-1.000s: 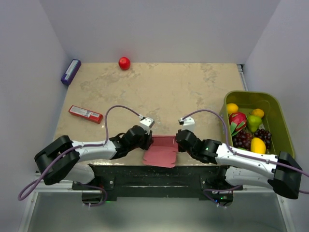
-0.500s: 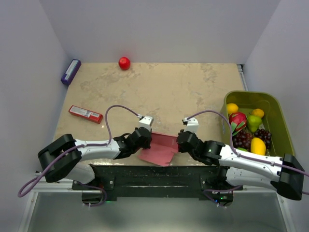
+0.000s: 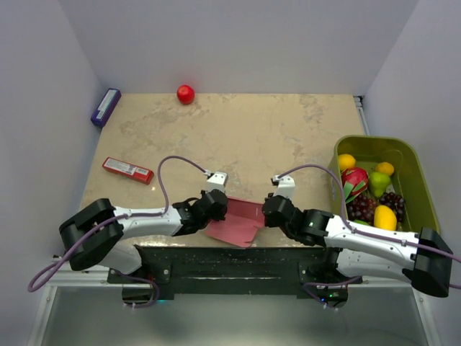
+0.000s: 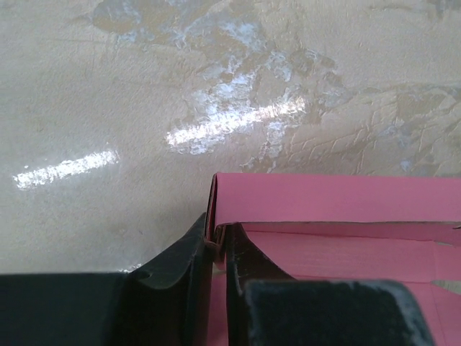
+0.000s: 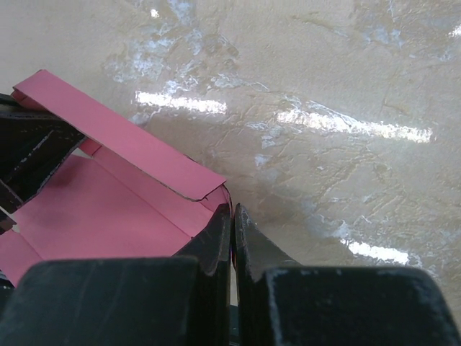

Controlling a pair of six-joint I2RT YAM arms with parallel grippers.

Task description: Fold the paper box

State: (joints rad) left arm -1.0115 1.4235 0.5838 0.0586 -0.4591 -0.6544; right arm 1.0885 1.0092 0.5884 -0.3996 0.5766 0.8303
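The pink paper box (image 3: 239, 223) lies partly folded at the table's near edge, between the two arms. My left gripper (image 3: 216, 208) is shut on its left side; in the left wrist view the black fingertips (image 4: 199, 238) pinch a doubled-over pink edge (image 4: 338, 198), with a flap standing up behind them. My right gripper (image 3: 268, 212) is shut on the box's right edge. The right wrist view shows its jaws (image 5: 232, 215) pressed together over a thin sliver of pink card, with the box's panel (image 5: 94, 216) and a raised flap spreading to the left.
A narrow red packet (image 3: 127, 170) lies at the left, a purple box (image 3: 105, 107) at the far left corner and a red ball (image 3: 186, 94) at the back. A green bin (image 3: 414, 162) with fruit stands on the right. The table's front edge runs just below the box.
The left gripper's jaws have narrowed onto the card's left edge and shifted slightly toward the near side. The box has skewed, its near part swinging left. The right gripper stayed shut.
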